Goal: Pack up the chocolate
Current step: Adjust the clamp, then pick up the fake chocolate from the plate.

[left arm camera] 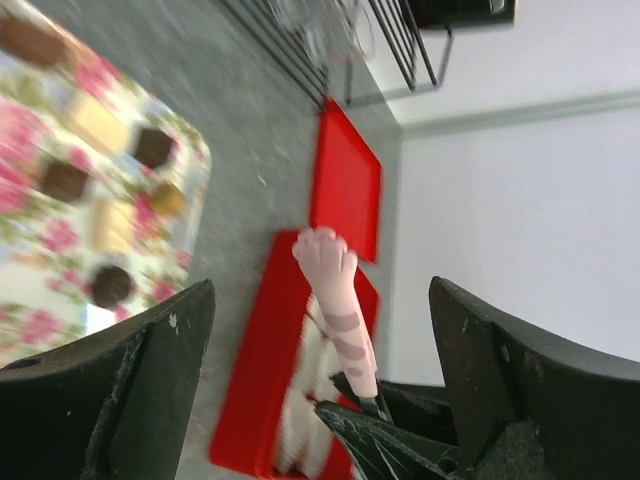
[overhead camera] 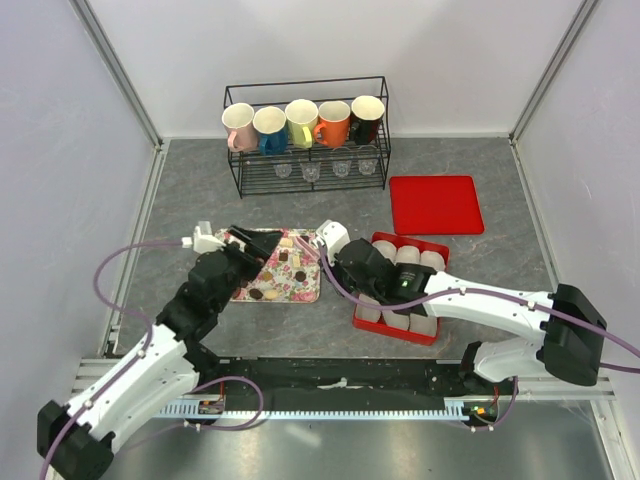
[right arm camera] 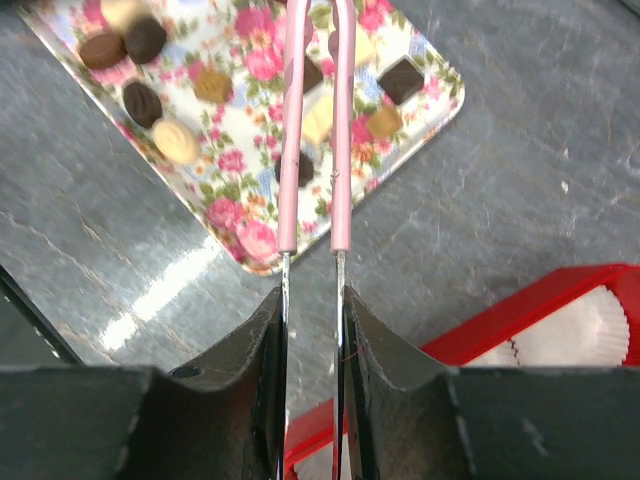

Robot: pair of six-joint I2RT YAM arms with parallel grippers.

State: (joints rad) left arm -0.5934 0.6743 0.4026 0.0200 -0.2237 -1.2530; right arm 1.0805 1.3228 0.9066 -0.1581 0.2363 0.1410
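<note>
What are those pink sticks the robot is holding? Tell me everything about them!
They are pink tongs: two long thin arms, plastic-looking, with metal strips at the base. The right tool pinches them, leaving a small gap between the arms. They reach over the flowery tray. In the left wrist view one tip is shaped like a striped cat paw.
</note>
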